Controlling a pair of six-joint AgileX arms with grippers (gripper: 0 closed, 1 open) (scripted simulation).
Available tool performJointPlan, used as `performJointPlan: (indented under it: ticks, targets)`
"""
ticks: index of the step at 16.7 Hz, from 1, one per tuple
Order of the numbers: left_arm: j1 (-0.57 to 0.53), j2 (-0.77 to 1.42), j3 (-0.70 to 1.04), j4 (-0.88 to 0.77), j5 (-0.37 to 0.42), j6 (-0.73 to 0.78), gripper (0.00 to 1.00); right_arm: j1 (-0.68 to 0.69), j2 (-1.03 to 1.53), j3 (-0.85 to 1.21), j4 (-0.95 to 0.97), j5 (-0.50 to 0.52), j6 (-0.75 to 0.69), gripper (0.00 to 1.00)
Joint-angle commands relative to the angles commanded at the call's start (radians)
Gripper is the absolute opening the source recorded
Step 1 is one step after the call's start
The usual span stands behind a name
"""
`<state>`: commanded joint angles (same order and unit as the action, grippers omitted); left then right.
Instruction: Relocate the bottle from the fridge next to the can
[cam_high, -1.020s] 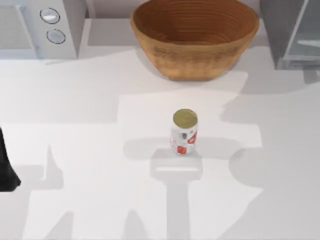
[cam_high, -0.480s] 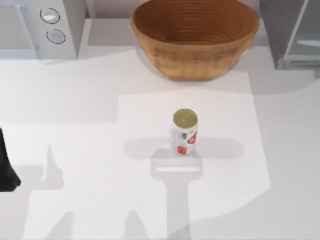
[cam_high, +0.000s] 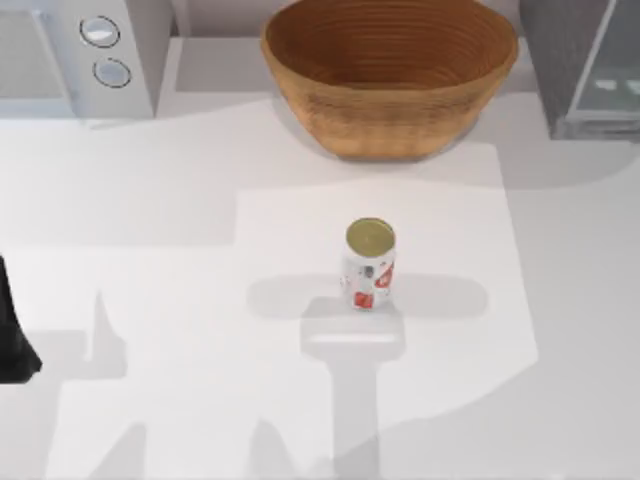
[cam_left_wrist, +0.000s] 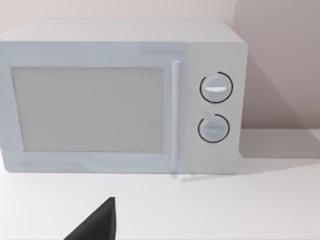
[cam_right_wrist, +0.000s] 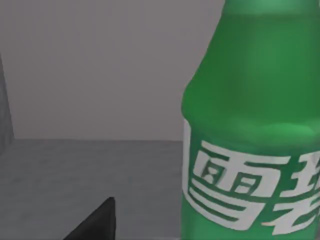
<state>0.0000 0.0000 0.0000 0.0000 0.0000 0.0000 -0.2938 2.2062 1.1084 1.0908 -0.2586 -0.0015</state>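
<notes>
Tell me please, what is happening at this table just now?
The right arm is reaching for the green bottle, which its wrist camera sees very close, upright on a grey floor before grey walls, apparently inside the fridge at the table's back right. Whether it is gripped cannot be told. The can stands upright mid-table, in front of the wicker basket, with no bottle beside it yet. The left arm is parked at the table's left edge, its camera facing the microwave.

White table (cam_high: 150, 300) under patchy light (soft grey shadows), pale wall (cam_left_wrist: 280, 60) behind.
</notes>
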Motion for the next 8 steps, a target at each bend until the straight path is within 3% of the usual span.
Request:
performJointPlan:
  ticks: [8]
  targets:
    - [0.0,0.0,0.0,0.0,0.0,0.0,1.0,0.023,0.103,0.201,-0.098,0.024,-0.001,1.0]
